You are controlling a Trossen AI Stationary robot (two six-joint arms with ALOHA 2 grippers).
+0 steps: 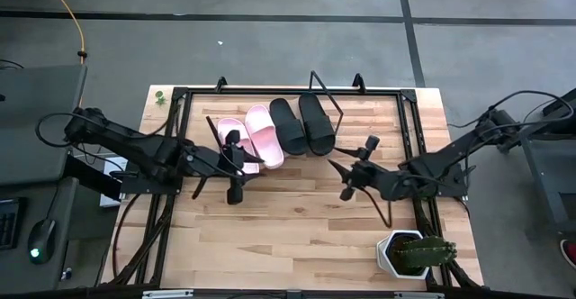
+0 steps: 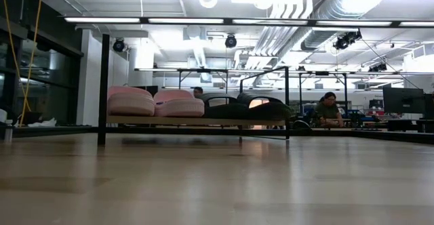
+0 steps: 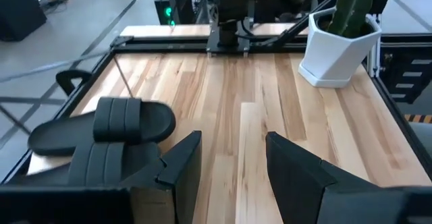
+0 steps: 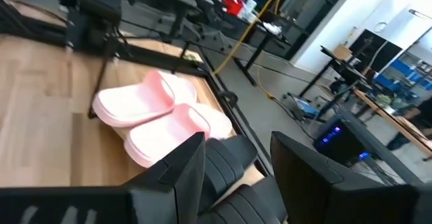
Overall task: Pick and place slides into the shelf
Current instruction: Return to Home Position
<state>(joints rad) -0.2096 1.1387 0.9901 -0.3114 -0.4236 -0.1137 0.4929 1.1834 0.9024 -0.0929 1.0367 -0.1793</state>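
Two pale pink slides (image 1: 253,138) and two black slides (image 1: 302,124) lie side by side on the tilted wooden shelf (image 1: 337,135) at the table's far middle; they also show in the low view (image 2: 156,103). My left gripper (image 1: 235,164) is open and empty just near-side of the pink slides. My right gripper (image 1: 358,168) is open and empty, to the right of the shelf's near corner. The left wrist view shows the black slides (image 3: 101,133); the right wrist view shows the pink slides (image 4: 158,116).
A white pot with a green cactus (image 1: 412,252) stands at the table's near right corner. A black frame (image 1: 180,119) runs along the table's edges. Bare wood (image 1: 288,218) lies between the arms and the near edge. People sit in the room behind (image 2: 329,110).
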